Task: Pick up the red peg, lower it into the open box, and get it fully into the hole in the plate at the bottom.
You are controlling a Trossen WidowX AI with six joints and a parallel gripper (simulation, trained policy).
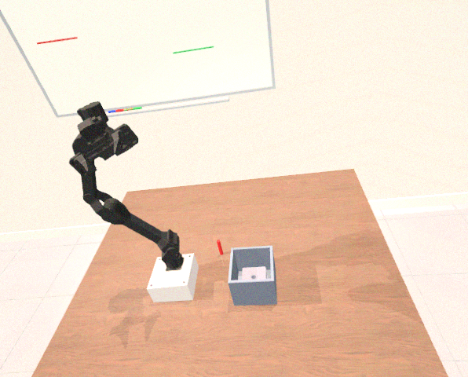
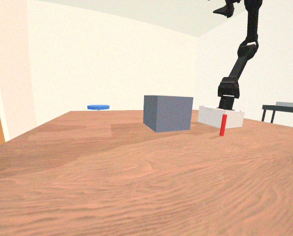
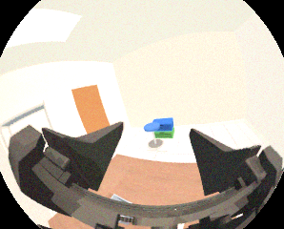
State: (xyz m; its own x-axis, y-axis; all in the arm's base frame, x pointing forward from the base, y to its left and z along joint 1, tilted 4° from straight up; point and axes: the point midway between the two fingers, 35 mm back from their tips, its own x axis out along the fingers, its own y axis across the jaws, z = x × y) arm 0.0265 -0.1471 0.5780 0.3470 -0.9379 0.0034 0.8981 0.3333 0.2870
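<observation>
The red peg [image 1: 220, 247] [image 2: 223, 125] stands upright on the wooden table, beside the box and away from the gripper. The open grey-blue box [image 1: 254, 293] [image 2: 174, 113] stands to its right in the top view. Inside the box, a pale plate [image 1: 246, 271] with a dark round hole [image 1: 253, 276] lies at the bottom, and the hole looks empty. My gripper [image 3: 157, 129] is open and empty, its two dark fingers wide apart in the wrist view. It is raised high above the table, and in the exterior view it is mostly cut off by the top edge.
The white base block [image 1: 172, 277] [image 2: 220, 117] under my arm stands left of the peg and box in the top view. The wooden table [image 1: 307, 336] [image 2: 141, 190] bears them all. A whiteboard [image 1: 153, 77] hangs on the wall behind. A blue stool [image 2: 98, 106] is beyond the table.
</observation>
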